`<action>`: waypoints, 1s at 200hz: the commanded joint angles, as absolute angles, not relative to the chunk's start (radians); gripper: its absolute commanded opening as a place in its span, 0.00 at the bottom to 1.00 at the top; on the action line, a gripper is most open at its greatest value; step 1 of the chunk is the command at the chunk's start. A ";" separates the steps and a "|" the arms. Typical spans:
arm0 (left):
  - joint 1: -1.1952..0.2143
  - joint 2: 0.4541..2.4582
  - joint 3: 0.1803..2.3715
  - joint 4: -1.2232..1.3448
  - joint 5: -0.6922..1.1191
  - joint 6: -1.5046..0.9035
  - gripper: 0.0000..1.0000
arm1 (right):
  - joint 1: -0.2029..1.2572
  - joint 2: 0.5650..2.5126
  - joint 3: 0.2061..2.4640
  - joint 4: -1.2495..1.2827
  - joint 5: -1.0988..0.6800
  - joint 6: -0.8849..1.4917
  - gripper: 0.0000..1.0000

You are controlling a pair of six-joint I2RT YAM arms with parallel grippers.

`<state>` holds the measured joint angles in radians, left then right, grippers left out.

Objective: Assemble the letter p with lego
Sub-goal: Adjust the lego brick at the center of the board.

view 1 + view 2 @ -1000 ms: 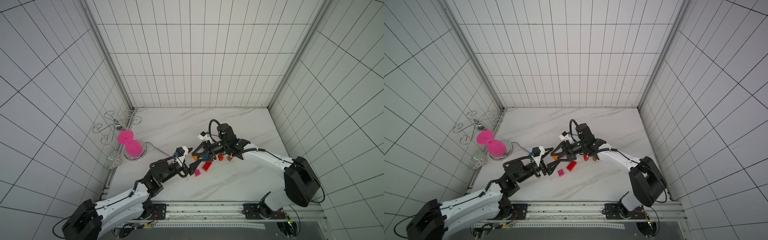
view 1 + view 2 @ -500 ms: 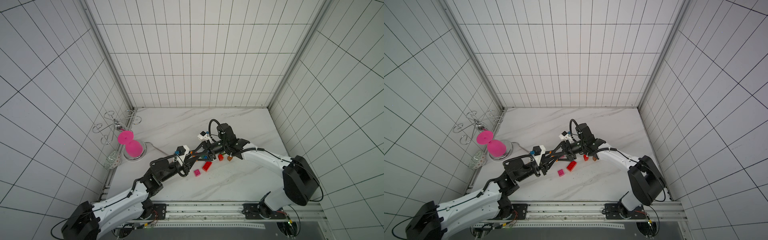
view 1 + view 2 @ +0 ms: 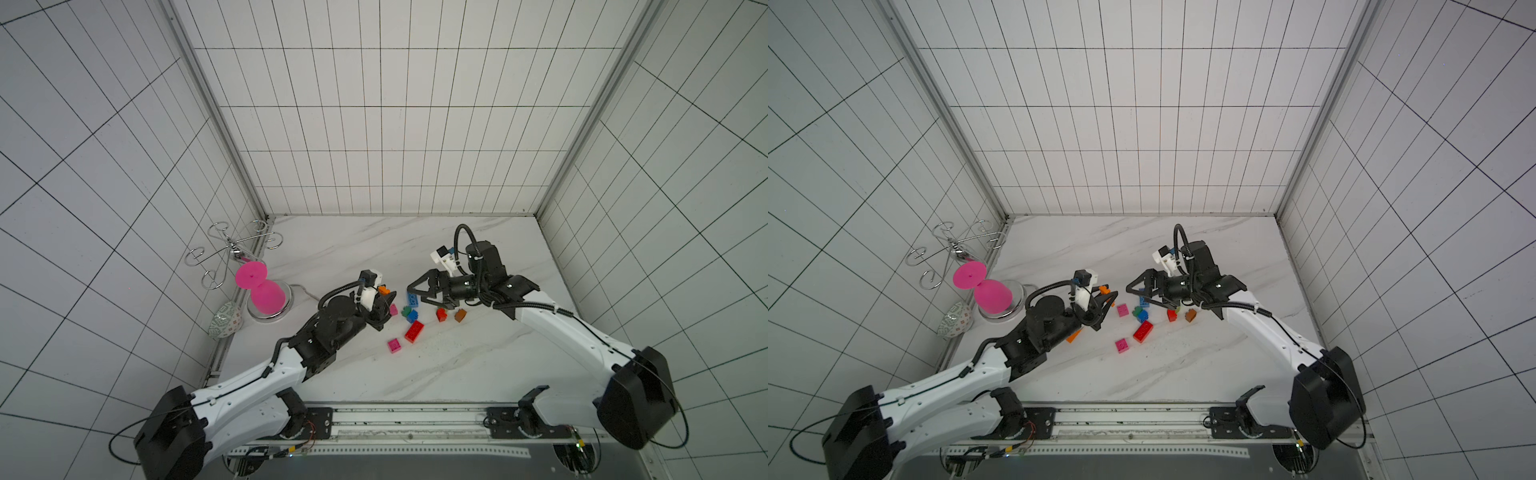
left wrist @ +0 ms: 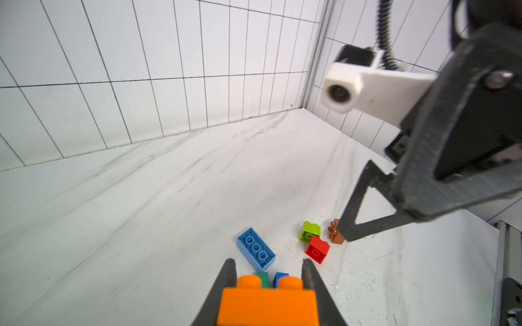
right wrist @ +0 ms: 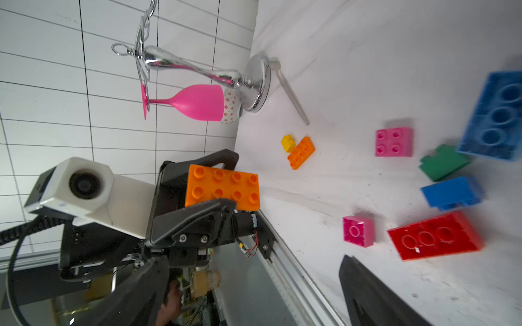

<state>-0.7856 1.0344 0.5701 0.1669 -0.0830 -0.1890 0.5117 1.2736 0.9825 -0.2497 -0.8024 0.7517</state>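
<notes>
Near the red brick (image 3: 414,331), above the desk (image 3: 457,374) | left gripper (image 4: 268,271) has just clamped the orange lego brick (image 5: 223,192) | right gripper (image 3: 415,296) has just spread wide, empty | handover looks done; building the p can proceed

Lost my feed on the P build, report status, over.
Left tool shut on orange brick, raised. Right tool open, empty, over loose bricks, close ahead of left tool. No P built yet.
</notes>
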 commanded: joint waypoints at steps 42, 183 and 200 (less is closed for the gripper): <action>-0.777 1.488 1.001 -0.452 -0.359 -0.355 0.30 | 0.489 1.149 0.868 -0.472 -0.473 0.527 0.99; -0.586 1.924 1.208 -0.686 -0.093 -0.327 0.47 | 0.475 1.152 0.792 -0.461 -0.423 0.467 0.98; -0.582 1.934 1.222 -0.699 -0.079 -0.319 0.56 | 0.475 1.162 0.795 -0.460 -0.427 0.467 0.99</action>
